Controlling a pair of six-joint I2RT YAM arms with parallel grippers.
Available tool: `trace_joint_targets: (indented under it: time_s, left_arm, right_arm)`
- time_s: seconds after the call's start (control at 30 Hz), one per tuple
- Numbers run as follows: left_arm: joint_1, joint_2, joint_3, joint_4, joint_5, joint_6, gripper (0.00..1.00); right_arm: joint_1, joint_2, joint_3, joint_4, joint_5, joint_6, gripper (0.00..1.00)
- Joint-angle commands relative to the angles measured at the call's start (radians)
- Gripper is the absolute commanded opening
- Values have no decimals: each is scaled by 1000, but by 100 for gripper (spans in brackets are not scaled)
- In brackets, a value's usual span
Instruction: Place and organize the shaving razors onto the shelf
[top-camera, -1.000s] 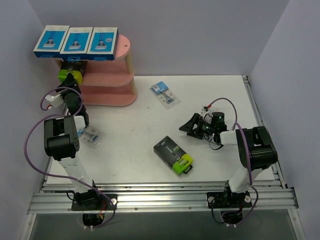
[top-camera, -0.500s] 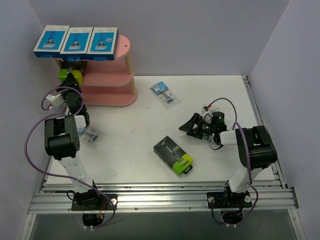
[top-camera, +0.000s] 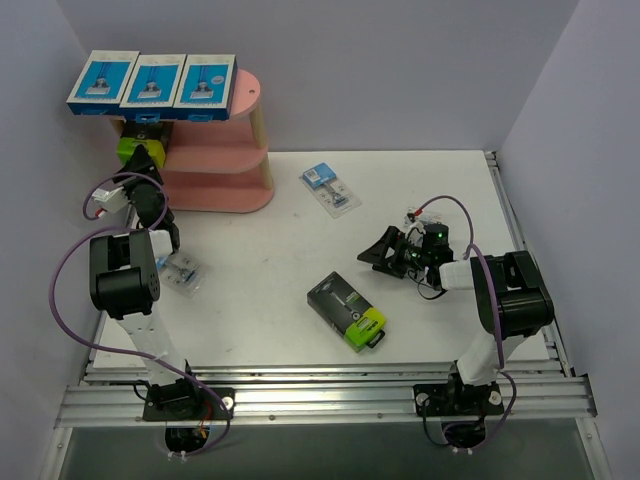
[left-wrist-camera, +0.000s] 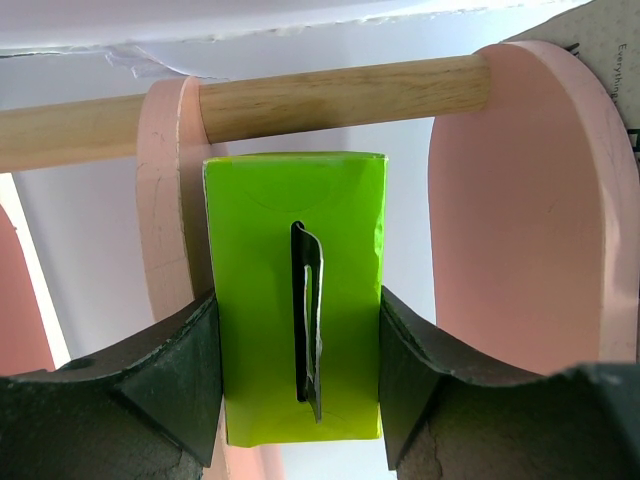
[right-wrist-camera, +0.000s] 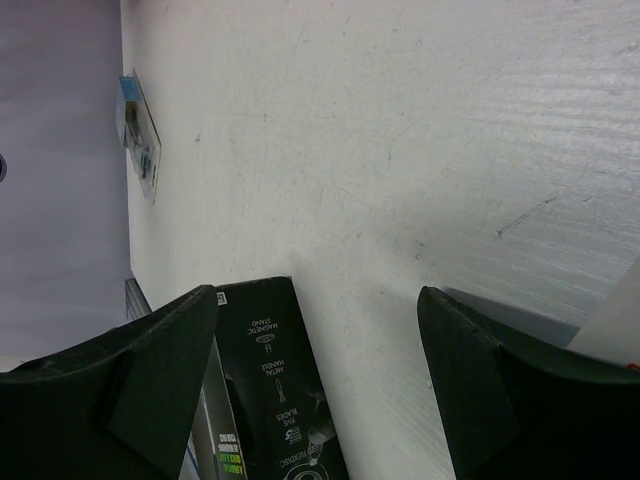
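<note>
white table (top-camera: 260, 285), pink shelf (top-camera: 225, 178), black box (top-camera: 345, 310)

1. The shelf (top-camera: 225, 170) stands at the far left of the surface (top-camera: 450, 180).
2. Three flat boxes (top-camera: 153, 82) lie side by side on its top board.
3. At the shelf's left end, a long box (left-wrist-camera: 295, 250) sits at the middle board, clamped in the left hand (left-wrist-camera: 298, 380).
4. One blister pack (top-camera: 183, 272) lies near the left arm, in front of the shelf.
5. Another blister pack (top-camera: 329, 188) lies right of the shelf.
6. A second long box (top-camera: 346, 311) lies near centre, with the right hand (top-camera: 382, 252) spread and empty just behind it to the right.
</note>
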Motion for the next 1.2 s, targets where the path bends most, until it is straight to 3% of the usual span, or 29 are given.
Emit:
trace_joint_targets:
  time_s: [0.0, 0.13, 0.2, 0.63, 0.7, 1.17]
  left_arm:
    - [-9, 0, 49, 47, 9, 5, 54]
    - [-9, -9, 46, 35, 7, 11, 61]
    - [-9, -12, 49, 29, 9, 16, 78]
    - [-8, -33, 41, -9, 23, 36, 88]
    - [-6, -33, 33, -14, 27, 36, 95]
    - [17, -92, -20, -121, 99, 82, 94]
  right_arm:
    - [-10, 55, -27, -113, 57, -27, 77]
    - [-10, 55, -27, -113, 57, -27, 77]
    - [-8, 55, -28, -112, 57, -27, 77]
    - [-10, 55, -30, -110, 54, -26, 77]
    - [-8, 56, -30, -112, 54, -26, 77]
    - [-8, 61, -36, -101, 54, -24, 77]
